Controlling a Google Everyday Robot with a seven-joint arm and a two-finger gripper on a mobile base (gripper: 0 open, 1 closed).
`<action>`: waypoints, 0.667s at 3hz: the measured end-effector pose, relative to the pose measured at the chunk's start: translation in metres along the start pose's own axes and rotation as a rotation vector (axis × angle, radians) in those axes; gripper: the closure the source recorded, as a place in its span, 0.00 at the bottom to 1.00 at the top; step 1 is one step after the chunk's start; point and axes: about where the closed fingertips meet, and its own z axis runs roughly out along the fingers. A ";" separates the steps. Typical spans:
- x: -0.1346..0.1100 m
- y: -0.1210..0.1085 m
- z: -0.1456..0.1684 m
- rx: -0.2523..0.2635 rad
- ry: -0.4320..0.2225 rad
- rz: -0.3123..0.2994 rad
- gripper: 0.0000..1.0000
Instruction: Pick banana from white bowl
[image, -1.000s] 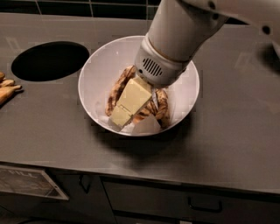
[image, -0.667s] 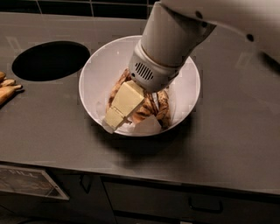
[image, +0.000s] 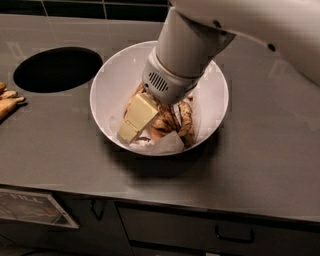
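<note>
- Compared with a second ago, the tool (image: 136, 119) has slid toward the left side of the bowl and sits slightly deeper, its wrist housing (image: 167, 82) following it across.
- The tool's cream-coloured end now reaches down into the bowl's left half, the tip close to the inner wall. Whether it is spread, pressed together or pinching anything cannot be told, because the wrist covers the rest of it.
- The banana (image: 172, 121), heavily brown-spotted, lies in the bottom of the bowl just to the right of the tool's visible end, touching it or nearly so. Its long axis runs roughly from the far side toward the near side of the bowl.
- Judged from this, the grasp turns on closing across that axis, so the tool needs to bear rightward rather than further left.
- The white bowl (image: 216, 82) holds crumpled paper (image: 167, 144) under the fruit.
- On the grey tabletop (image: 265, 150), a dark round opening (image: 57, 68) lies to the left, with more bananas (image: 7, 102) at the edge of view.
</note>
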 end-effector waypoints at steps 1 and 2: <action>0.007 -0.005 0.002 0.038 -0.010 0.040 0.20; 0.019 -0.011 -0.001 0.082 -0.020 0.089 0.25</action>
